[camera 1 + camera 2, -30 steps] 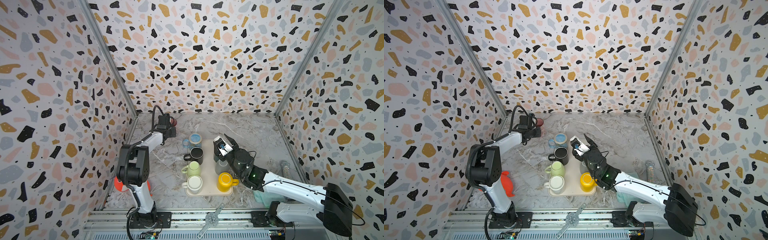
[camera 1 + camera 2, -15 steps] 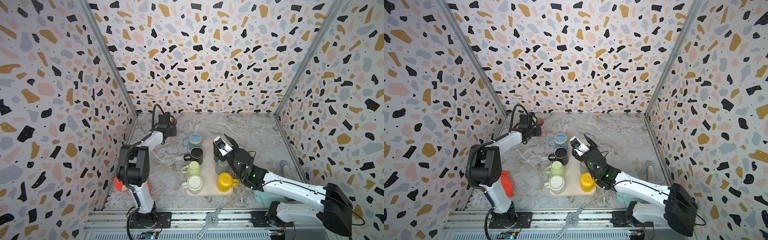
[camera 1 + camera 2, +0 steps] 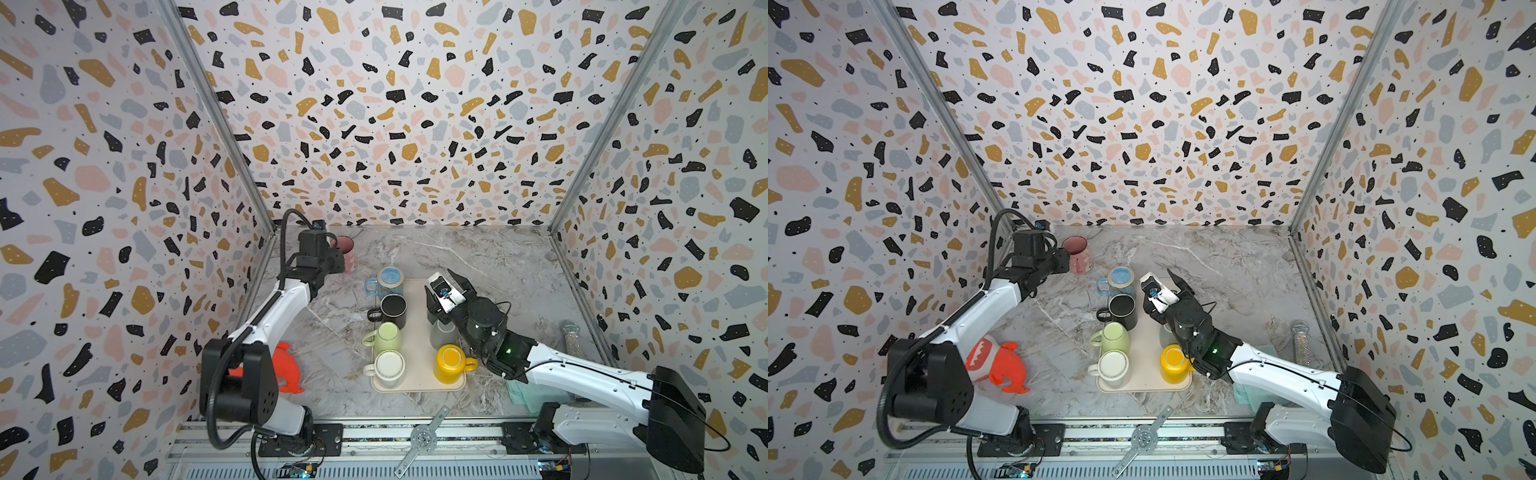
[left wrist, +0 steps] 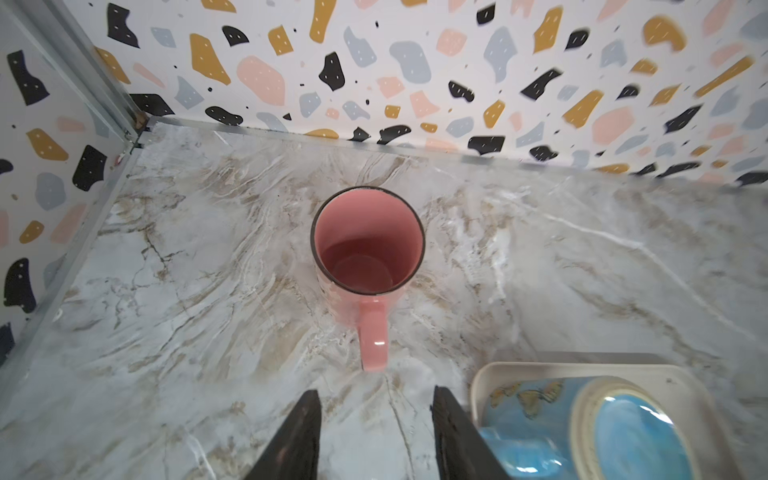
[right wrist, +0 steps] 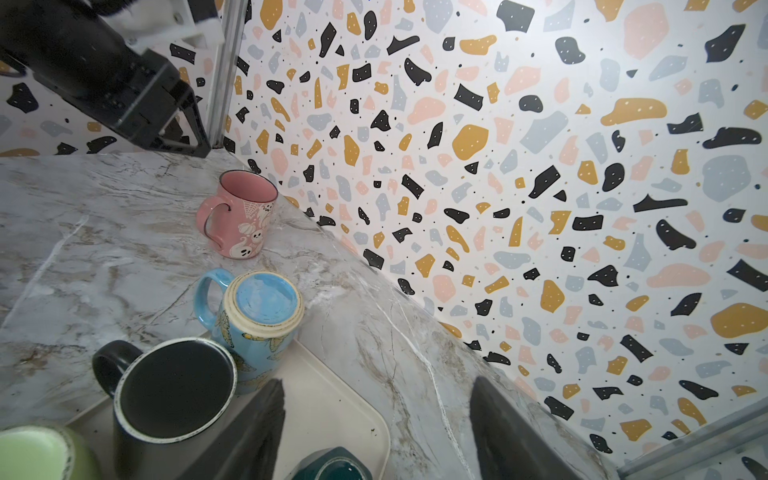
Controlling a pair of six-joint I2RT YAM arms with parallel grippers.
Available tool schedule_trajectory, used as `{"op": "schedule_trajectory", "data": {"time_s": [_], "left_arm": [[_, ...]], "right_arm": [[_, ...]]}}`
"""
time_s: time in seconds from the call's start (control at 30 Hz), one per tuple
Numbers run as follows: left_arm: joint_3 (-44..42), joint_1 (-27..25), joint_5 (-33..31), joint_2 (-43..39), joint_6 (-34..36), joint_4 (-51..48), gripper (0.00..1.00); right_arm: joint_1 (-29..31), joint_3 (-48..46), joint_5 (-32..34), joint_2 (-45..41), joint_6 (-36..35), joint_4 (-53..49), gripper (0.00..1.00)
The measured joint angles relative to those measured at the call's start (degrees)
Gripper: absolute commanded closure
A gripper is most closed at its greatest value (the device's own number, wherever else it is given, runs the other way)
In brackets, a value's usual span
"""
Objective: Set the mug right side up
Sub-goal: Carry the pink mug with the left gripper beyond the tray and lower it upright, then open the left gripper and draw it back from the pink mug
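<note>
The left gripper [image 4: 376,399] has just let go. Its jaws were nearly together a second ago and now stand apart with only bare marble tabletop [image 4: 166,270] between them, while the arm itself has risen and shifted in the top views. The pink mug [image 4: 368,249] stands upright by itself in the back left corner of the table, mouth up, so the wrist camera looks straight down into its empty inside. Its handle points back toward the parted fingertips, near them but clear of them. In both top views the mug [image 3: 347,249] sits just beyond the left gripper's black body, off the cream tray [image 3: 419,353] and a little apart from the blue mug [image 3: 390,277]. From the right wrist, the pink mug's [image 5: 241,216] ghost-and-pumpkin print reads the right way up and its base sits flat on the marble. The right gripper [image 5: 378,386] hovers over the far end of the tray with its jaws wide and nothing between them, much as it did a second ago. For this mug the turn looks finished, since it stays up without support. What seems left is to draw the left arm back without clipping the handle. The blue mug and the black mug [image 5: 174,386] beside it on the tray show their bases, so they appear to be inverted.
</note>
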Motion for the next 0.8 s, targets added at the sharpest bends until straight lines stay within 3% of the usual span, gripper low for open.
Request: {"op": "schedule_trajectory", "data": {"time_s": [0.17,0.33,0.6,0.8], "left_arm": [[-9.0,0.1,9.2,-10.6,-14.6,6.5,0.52],[-20.4,0.0,17.9,-16.0,-36.5,18.1,0.47],[-35.8,0.0,16.9,-25.5,-68.7,32.8,0.43],[-38.1,0.0,17.4,-21.1,-82.2,38.7,0.42]], "right_arm": [[0.0,0.0,-1.3,-1.4,2.6,-1.3,0.28],[0.0,0.0,-2.2,-3.4,4.9,-2.3,0.27],[0.0,0.0,-3.1,-4.7,7.2,-3.6,0.27],[0.0,0.0,-3.2,-4.6,7.7,-3.9,0.27]]}}
